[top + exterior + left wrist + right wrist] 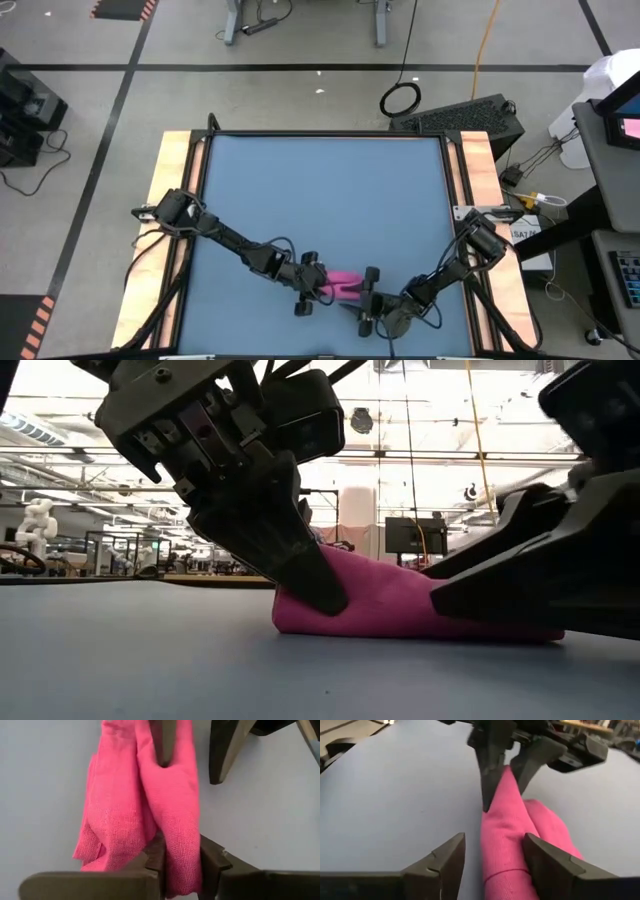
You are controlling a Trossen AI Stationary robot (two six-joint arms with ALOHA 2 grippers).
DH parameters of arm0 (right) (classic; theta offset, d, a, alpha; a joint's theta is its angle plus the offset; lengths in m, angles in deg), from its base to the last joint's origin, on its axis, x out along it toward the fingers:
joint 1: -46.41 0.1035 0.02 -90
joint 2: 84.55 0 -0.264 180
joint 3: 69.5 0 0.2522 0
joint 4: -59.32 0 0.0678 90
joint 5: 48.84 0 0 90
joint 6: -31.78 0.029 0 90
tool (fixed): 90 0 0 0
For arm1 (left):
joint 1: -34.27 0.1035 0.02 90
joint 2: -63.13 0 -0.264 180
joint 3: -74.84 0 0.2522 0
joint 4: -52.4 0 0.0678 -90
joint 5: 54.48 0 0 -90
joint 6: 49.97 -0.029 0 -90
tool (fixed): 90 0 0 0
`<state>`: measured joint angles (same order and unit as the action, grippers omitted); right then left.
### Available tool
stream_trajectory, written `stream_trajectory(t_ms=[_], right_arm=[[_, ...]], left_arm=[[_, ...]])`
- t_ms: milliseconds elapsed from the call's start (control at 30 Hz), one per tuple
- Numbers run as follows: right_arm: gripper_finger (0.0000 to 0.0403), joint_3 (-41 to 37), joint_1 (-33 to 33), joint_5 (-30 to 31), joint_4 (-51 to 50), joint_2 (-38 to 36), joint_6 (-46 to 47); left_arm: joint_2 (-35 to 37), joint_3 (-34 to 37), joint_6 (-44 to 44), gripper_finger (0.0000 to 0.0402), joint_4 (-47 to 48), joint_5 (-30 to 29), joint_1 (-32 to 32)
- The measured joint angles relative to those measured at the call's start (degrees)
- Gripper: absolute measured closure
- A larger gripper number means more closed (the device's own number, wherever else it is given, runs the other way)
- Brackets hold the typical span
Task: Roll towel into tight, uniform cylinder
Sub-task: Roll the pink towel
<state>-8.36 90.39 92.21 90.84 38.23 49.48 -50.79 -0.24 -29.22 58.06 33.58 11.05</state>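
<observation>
The magenta-pink towel point(343, 287) lies bunched into a short, loose bundle on the blue tabletop near the front edge, resting on its underside point(400, 622). My left gripper point(318, 287) is at its left end, shut on a fold. My right gripper point(368, 293) is at its right end, open. One lobe of the bundle point(502, 855) lies between the right gripper's fingers. The other lobe point(552, 832) lies outside them. My left gripper pinches a thick fold at the towel's left end point(182, 845) between its two fingers, slanting down from the table's left side. The towel stays on the table. My right gripper has one finger point(542, 857) in the crease between the two lobes, against the cloth. The other finger point(445, 862) stands clear of it.
Bare blue tabletop point(320, 200) spreads toward the far edge, with wooden side rails point(175, 200) left and right. A black case point(470, 118) and cables lie on the floor beyond the table. The two grippers stand close together, facing each other.
</observation>
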Motion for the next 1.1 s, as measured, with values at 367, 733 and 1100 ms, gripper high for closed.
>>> stream_trajectory(t_ms=[367, 733, 1100], right_arm=[[0.0232, 0.19, -0.9, 0.16, -8.62, -0.3, 14.76], [0.0304, 0.08, -0.95, -0.34, -9.72, -0.21, 23.77], [0.0322, 0.04, -0.95, -0.53, -9.17, -0.1, 30.44]], left_arm=[[-0.02, 0.09, -0.31, 0.0236, -0.28, -10.54, -1.39], [3.1, 0.04, -13.2, 0.0134, 0.72, -28.63, -9.3], [-0.57, 0.02, -17.2, 0.013, -0.16, -30.2, -11.02]])
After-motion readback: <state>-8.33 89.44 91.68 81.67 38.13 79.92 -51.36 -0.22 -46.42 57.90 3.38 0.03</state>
